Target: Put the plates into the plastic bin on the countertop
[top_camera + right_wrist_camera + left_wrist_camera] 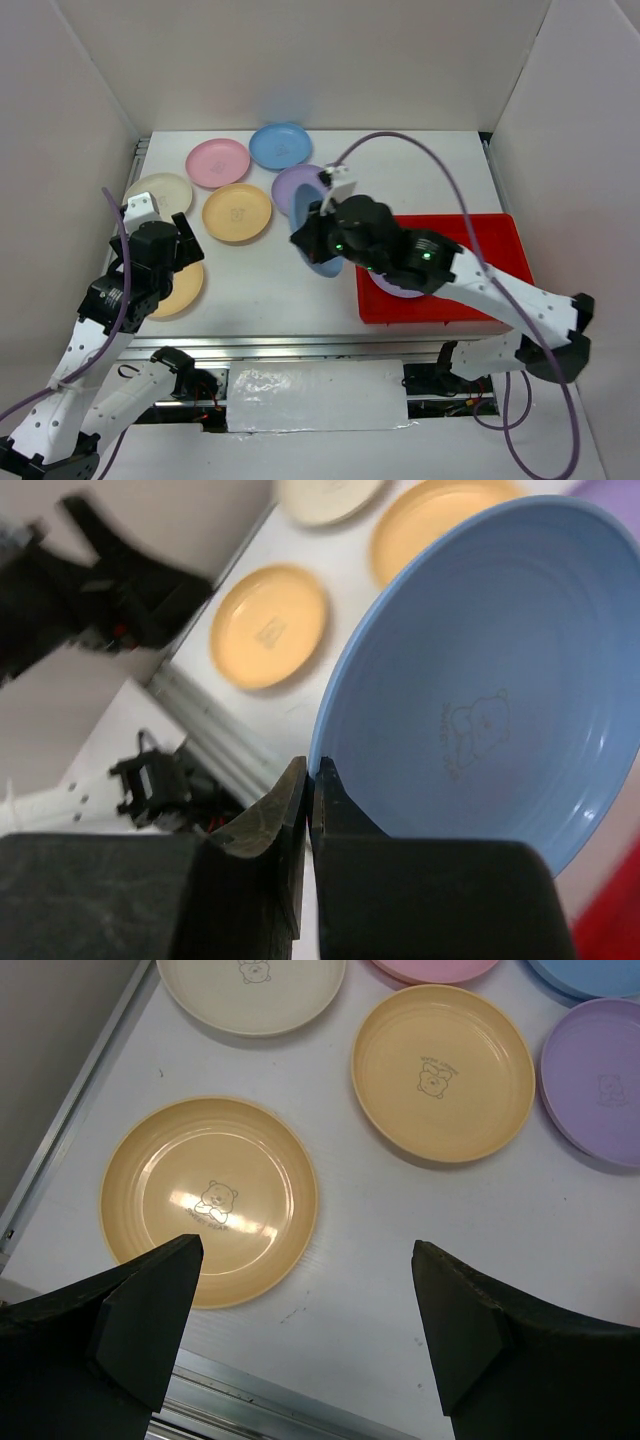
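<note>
My right gripper [308,240] is shut on the rim of a blue plate [322,264] and holds it tilted above the countertop [270,280], left of the red plastic bin [495,228]. In the right wrist view the fingers [310,772] pinch the blue plate's [490,680] edge. A purple plate [398,290] lies in the bin, mostly hidden by the arm. My left gripper [186,250] is open and empty above a yellow-orange plate [182,290], which also shows in the left wrist view [208,1200] just beyond the gripper [305,1252].
On the countertop lie a cream plate [160,192], a pink plate [217,162], a blue plate [281,146], a purple plate [297,186] and a second yellow-orange plate [237,212]. A metal rail [280,345] runs along the front edge. White walls enclose the surface.
</note>
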`<action>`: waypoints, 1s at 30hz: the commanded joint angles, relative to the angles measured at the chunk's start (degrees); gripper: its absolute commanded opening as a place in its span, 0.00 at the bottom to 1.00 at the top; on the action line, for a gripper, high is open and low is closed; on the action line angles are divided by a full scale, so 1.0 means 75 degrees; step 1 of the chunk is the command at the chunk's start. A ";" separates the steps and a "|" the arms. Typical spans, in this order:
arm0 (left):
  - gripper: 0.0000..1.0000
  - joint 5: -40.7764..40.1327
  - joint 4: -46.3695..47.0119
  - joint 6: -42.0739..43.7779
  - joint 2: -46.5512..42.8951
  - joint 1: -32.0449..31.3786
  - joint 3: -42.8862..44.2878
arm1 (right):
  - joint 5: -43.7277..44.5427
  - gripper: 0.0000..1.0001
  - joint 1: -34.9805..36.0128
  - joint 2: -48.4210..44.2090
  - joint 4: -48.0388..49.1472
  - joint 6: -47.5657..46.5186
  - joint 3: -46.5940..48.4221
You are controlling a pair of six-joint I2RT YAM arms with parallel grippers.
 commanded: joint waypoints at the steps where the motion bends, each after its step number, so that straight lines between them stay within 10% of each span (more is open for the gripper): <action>1: 0.99 -0.0089 0.0199 0.0015 -0.0042 0.0024 0.0256 | 0.1820 0.00 -0.0546 -0.0865 -0.1362 0.0564 -0.0504; 13: 0.99 0.0063 0.0235 0.0085 0.0052 0.0024 0.0232 | 0.1356 0.00 -0.4213 -0.1667 -0.2033 0.0356 -0.2720; 30: 0.99 0.0297 0.0364 0.0226 0.0145 0.0012 0.0197 | 0.0571 0.07 -0.4356 0.0349 -0.0567 -0.0078 -0.2756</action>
